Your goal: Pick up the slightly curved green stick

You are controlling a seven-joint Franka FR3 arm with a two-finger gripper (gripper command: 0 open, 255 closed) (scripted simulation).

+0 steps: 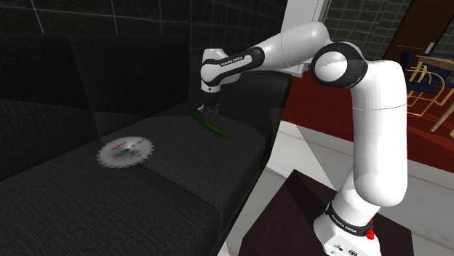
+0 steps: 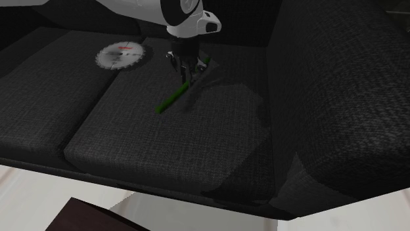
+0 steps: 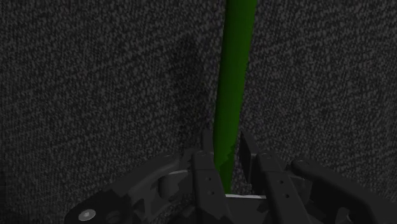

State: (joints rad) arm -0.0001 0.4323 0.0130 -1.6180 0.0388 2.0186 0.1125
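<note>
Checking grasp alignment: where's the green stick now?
Green stick lies on the dark sofa seat, under the tool, right of the saw blade in the shoulder view.

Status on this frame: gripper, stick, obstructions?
Gripper clasping green stick. Stick lying on sofa cushion, not lifted. Saw blade well aside, nothing blocking.

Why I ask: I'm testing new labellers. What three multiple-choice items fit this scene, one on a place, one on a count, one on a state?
1. Where does the saw blade lie?
A. on a table
B. on the sofa seat
C. on a shelf
2. How many green sticks are there?
A. one
B. two
C. three
3. What is the claw doing?
A. shut on nothing
B. spread wide over the blade
C. clasping the green stick

Answers:
1 B: the blade rests flat on the seat.
2 A: every view shows a single stick.
3 C: both fingers press its sides in the wrist view.
</note>
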